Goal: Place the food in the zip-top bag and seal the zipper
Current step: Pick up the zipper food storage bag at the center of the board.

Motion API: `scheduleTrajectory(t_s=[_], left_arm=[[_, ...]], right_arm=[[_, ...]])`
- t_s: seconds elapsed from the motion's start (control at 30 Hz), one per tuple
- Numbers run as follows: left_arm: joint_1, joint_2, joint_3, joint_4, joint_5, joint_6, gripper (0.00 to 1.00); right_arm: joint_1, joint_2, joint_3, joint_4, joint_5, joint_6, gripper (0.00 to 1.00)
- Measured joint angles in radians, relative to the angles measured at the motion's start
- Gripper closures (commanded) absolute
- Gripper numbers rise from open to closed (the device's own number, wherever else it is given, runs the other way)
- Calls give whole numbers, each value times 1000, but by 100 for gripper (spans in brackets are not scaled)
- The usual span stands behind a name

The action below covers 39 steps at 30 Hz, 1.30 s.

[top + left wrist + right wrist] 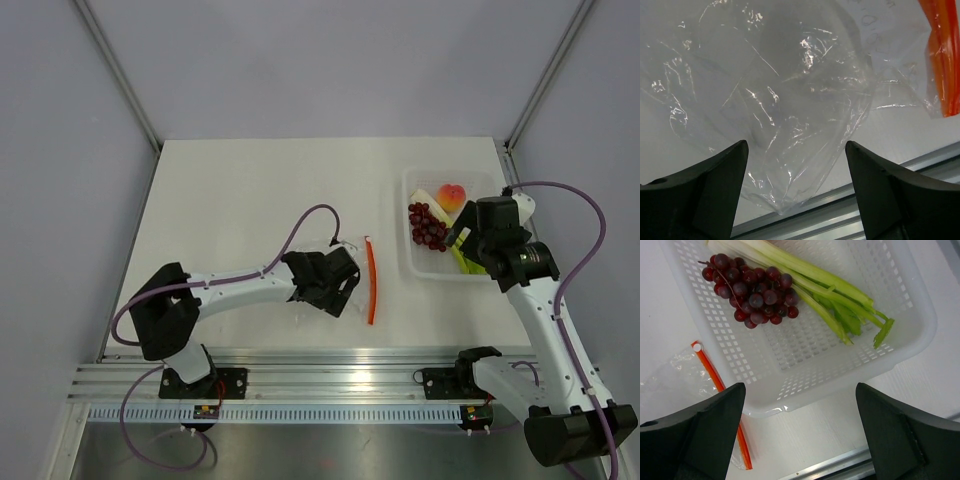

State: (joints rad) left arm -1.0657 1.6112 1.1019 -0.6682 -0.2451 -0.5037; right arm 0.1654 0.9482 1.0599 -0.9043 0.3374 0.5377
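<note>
1 zip-top bag (pixel 790 100) lies beneath left pincer (pixel 796 147).

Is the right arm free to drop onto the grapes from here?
Probably yes: its open fingers hang above the tray, and the grapes lie uncovered beside the stalks with nothing over them.

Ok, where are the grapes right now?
In the top view, the grapes lie in the white basket on the table's right side, against the green stalks, with the peach just beyond them.
</note>
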Motion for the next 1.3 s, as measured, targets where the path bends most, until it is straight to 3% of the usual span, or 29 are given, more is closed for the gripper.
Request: scheduleTrajectory(t_s=[0.4, 0.7, 0.93, 1.3], left_arm=[[127, 50, 12, -216, -238, -35, 17], [61, -64, 178, -278, -275, -66, 17], [-85, 112, 339, -262, -308, -84, 23], [-82, 337, 371, -174, -347, -53, 32]], right_arm=[[0, -29, -45, 4, -44, 21, 1], [0, -82, -45, 0, -62, 20, 1], [0, -123, -45, -20, -62, 21, 1], [0, -142, -45, -29, -71, 35, 1]])
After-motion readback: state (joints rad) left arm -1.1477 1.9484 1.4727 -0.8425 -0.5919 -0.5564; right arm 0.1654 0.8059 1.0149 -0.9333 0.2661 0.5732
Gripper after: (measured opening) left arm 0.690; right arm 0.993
